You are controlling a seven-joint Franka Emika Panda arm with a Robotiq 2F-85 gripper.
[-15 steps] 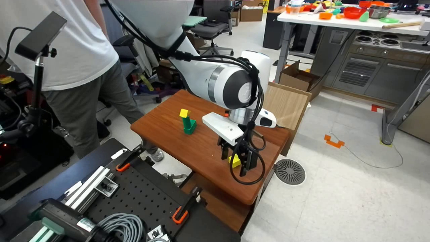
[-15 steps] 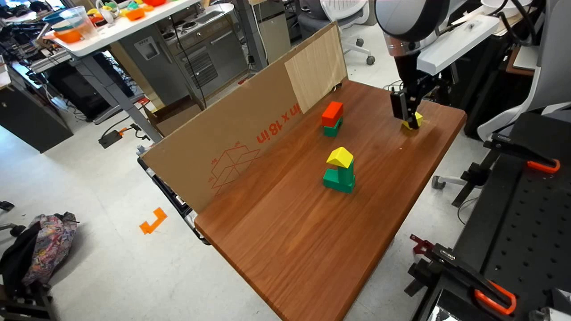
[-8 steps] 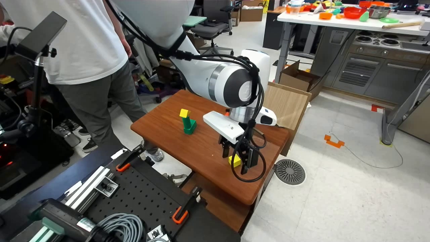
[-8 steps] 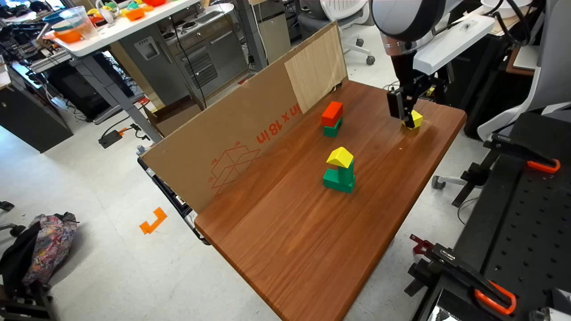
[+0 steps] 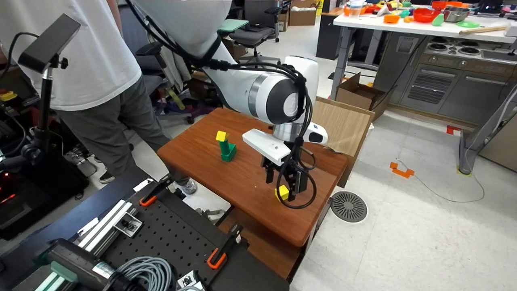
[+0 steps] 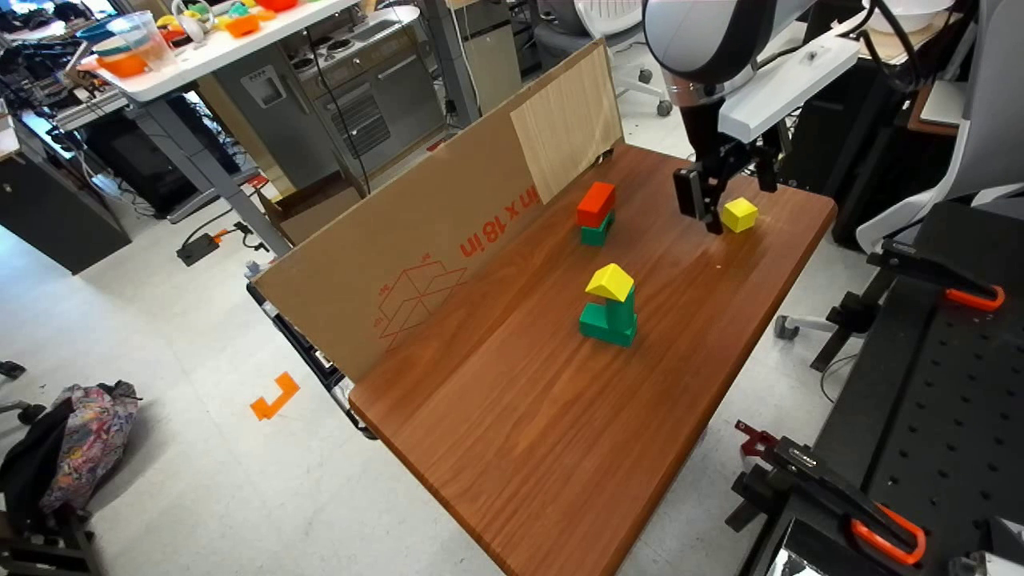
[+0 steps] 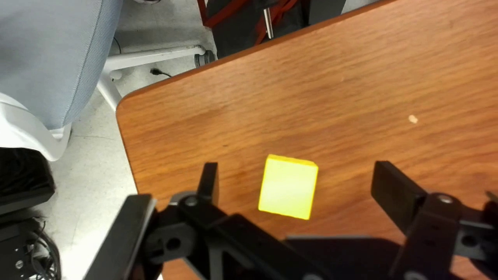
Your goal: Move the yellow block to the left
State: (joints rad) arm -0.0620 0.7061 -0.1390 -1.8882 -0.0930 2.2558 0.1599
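Note:
The yellow block (image 5: 282, 192) is a small cube resting on the brown table near one end. It also shows in an exterior view (image 6: 740, 215) and in the wrist view (image 7: 288, 188). My gripper (image 7: 295, 171) is open, its jaws wide apart. In the wrist view the block lies between the two fingers, with a gap on each side, nearer the left one. In both exterior views the gripper (image 5: 281, 188) (image 6: 741, 206) hangs over the block with no hold on it. A cable loop passes in front of the block in an exterior view.
A yellow roof-shaped block (image 6: 610, 282) tops a green stack (image 6: 610, 322) on the table (image 6: 512, 448). A red block (image 6: 596, 205) sits on a green piece. A cardboard wall (image 6: 432, 248) runs along one table edge. A black pegboard bench (image 5: 177, 226) stands close by.
The gripper has shifted left in one exterior view, and more of the yellow block now shows. The block has stayed about where it was. A person in the background has moved.

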